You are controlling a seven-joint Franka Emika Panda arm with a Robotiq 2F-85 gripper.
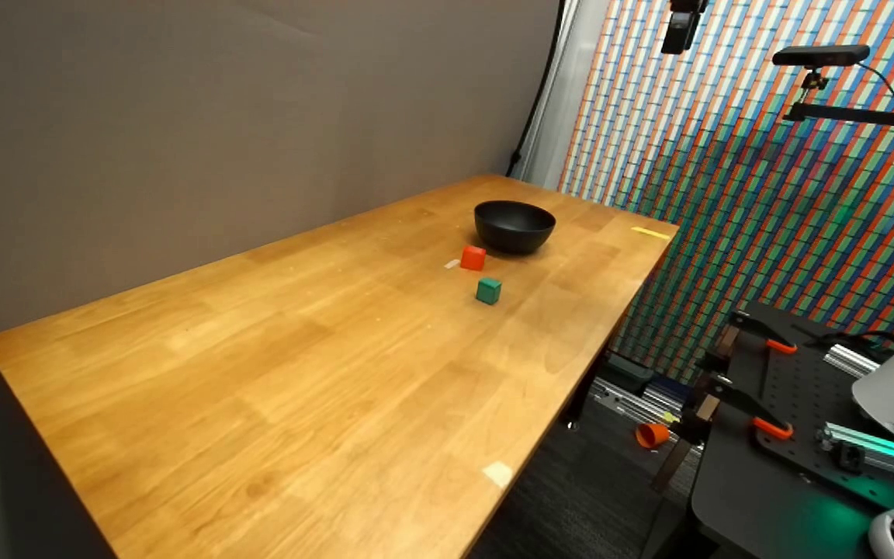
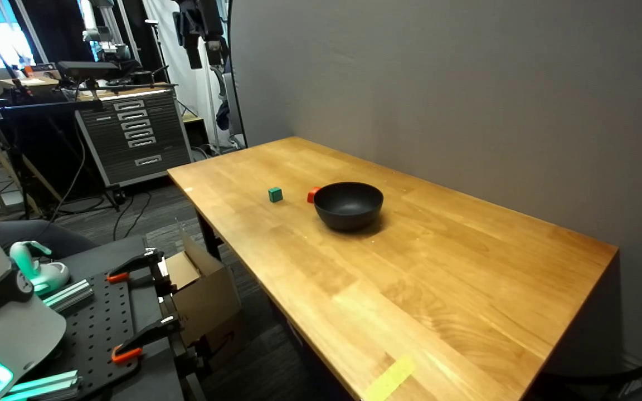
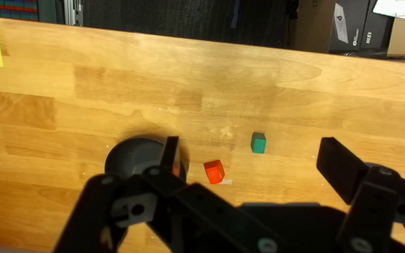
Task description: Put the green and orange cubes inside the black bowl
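Note:
The black bowl [image 1: 514,235] stands upright on the wooden table, also seen in an exterior view [image 2: 349,221] and the wrist view [image 3: 127,156], partly behind a finger. The orange cube [image 1: 473,258] sits close beside the bowl; the bowl partly hides it in an exterior view [image 2: 312,195]. It is whole in the wrist view [image 3: 215,173]. The green cube [image 1: 489,291] lies a little farther from the bowl, also in an exterior view [image 2: 275,194] and the wrist view [image 3: 258,144]. My gripper [image 3: 250,147] is open and empty, high above the table; its fingers show in both exterior views [image 1: 680,32] [image 2: 203,51].
The wooden table [image 1: 323,388] runs along a grey wall [image 1: 222,116]. Yellow tape [image 2: 390,380] marks one table end; a pale tape piece [image 1: 498,473] lies near the edge. A black base table with clamps [image 2: 142,340] stands across a gap. A camera [image 1: 821,55] hangs on an arm.

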